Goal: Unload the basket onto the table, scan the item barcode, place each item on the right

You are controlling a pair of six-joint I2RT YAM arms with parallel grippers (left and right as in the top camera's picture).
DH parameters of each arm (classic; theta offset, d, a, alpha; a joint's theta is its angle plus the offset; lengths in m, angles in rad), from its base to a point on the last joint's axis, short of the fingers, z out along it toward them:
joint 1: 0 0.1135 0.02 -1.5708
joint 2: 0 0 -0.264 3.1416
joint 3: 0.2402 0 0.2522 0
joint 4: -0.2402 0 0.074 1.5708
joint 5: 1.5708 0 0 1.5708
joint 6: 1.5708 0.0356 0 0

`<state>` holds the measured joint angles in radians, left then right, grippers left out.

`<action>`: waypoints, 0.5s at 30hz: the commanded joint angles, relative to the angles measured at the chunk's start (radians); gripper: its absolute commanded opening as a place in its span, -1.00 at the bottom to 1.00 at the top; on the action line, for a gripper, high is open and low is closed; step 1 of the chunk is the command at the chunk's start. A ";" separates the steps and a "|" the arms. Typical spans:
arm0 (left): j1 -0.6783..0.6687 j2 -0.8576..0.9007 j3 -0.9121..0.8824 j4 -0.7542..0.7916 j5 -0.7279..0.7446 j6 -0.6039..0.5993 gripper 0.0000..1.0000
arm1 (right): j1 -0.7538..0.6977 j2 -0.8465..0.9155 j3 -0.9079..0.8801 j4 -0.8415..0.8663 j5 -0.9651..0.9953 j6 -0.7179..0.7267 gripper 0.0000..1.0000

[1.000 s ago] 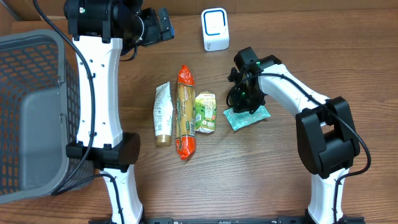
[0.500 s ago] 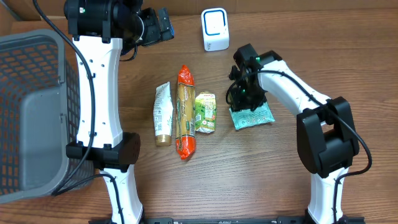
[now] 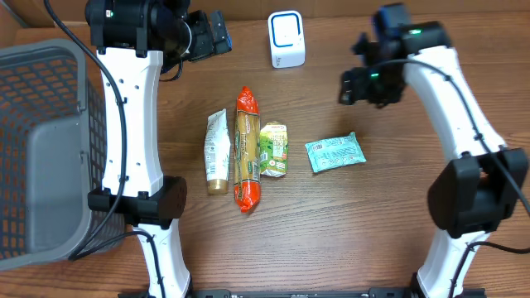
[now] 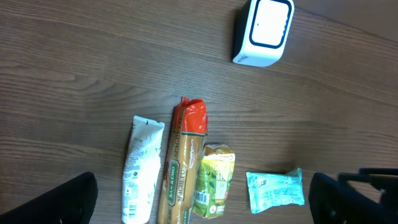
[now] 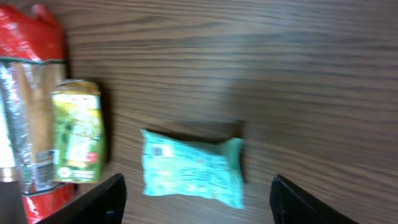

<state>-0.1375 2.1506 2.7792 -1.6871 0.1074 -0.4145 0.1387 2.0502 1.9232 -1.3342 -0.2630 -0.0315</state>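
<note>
Overhead, my right tool [image 3: 358, 84] hung above the counter [image 3: 331, 240], well apart from the teal packet [image 3: 334, 154], which lay flat beside the green pouch [image 3: 273, 149], nearer me than the white scanner [image 3: 286, 39]. In the left wrist view, my left tool [image 4: 208, 199] stood wide, empty. In the right wrist view, my right tool's jaws were parted, holding nothing, over the teal packet.

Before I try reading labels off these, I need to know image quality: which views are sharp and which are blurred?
Right wrist view: motion-blurred, the teal packet smeared, print unreadable. Overhead: sharp, evenly lit, soft shadows. Left wrist view: fairly sharp, the white scanner bright but not blown out.
</note>
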 commanded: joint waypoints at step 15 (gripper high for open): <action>-0.001 0.010 -0.005 -0.002 -0.011 0.019 0.99 | -0.111 0.031 -0.371 0.204 -0.256 -0.183 0.64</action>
<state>-0.1375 2.1506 2.7792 -1.6875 0.1074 -0.4145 0.0216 2.0586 1.5883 -1.1484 -0.4583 -0.1761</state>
